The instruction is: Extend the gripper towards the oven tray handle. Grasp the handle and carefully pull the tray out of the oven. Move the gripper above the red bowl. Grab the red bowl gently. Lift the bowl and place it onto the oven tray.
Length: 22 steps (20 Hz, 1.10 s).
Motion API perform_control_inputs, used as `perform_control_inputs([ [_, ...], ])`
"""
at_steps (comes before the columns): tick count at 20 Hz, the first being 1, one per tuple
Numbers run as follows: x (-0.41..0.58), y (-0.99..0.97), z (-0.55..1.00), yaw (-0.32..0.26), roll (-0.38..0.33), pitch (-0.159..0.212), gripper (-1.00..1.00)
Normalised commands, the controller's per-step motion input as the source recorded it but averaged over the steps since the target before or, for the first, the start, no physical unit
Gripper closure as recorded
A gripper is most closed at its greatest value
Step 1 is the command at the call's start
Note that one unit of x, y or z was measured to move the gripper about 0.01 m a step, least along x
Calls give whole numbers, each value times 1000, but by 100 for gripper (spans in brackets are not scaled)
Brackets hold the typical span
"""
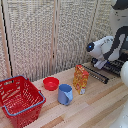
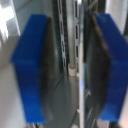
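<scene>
My gripper [image 1: 99,63] reaches down from the white arm [image 1: 106,46] into the front of the oven [image 1: 116,66] at the exterior view's right, and the arm hides most of the oven. In the wrist view the gripper [image 2: 70,67] is open, its blue pads [image 2: 31,65] wide apart. A thin metal bar [image 2: 80,75], seemingly the oven tray handle, stands in the gap near one pad, not clamped. Blurred wire bars of the tray [image 2: 63,40] lie behind it. The red bowl [image 1: 50,83] sits empty on the wooden table, well away towards the exterior view's left.
The dark ribbed oven door [image 1: 96,74] lies open over the table [image 1: 95,107]. An orange packet [image 1: 80,78] stands beside it, with a blue mug [image 1: 65,94] in front of the bowl. A large red mesh basket [image 1: 19,99] fills the exterior view's lower left. Slatted screens [image 1: 45,35] stand behind.
</scene>
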Motion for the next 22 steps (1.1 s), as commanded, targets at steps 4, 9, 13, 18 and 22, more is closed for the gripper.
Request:
perform_control_inputs([
  [4, -9, 8, 5, 11, 11, 0, 100],
  [9, 27, 292, 9, -25, 56, 1, 100],
  [13, 62, 821, 0, -66, 63, 0, 100],
  [18, 61, 930, 0, -42, 9, 0, 100],
  [22, 125, 941, 0, -51, 0, 0, 100],
])
